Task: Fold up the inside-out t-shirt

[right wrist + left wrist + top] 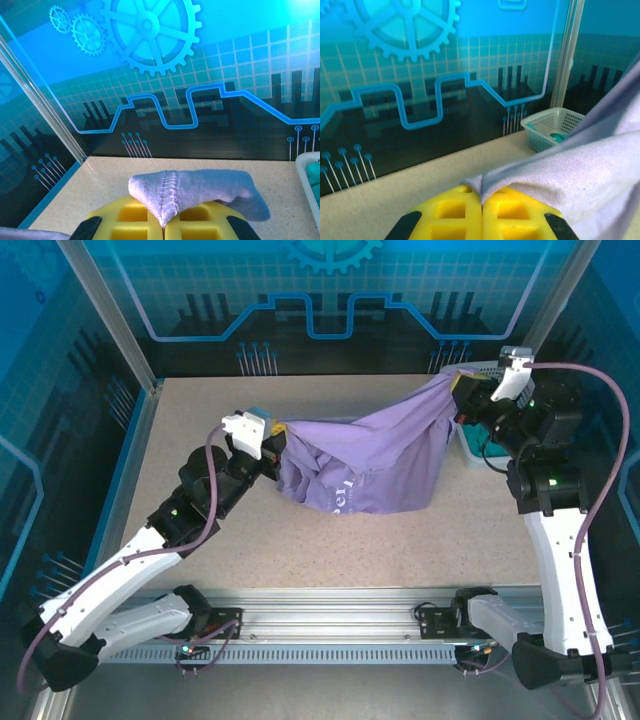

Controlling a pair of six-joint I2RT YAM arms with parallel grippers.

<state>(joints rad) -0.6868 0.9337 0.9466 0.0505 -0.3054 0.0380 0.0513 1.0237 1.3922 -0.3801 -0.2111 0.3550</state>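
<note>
Left gripper [268, 436], left of centre in the overhead view, is pinched tight on one edge of the inside-out t-shirt [372, 468]. At upper right the right gripper [470, 390] is likewise closed, on a seamed corner of the cloth. The lavender shirt hangs between them as a sagging, bunched sling across mid-frame, and its lower part seems to rest on the table [300, 540]. No fold shows, and the garment is not laid flat. I judge the work to be near its start: spreading, smoothing and every fold remain.
</note>
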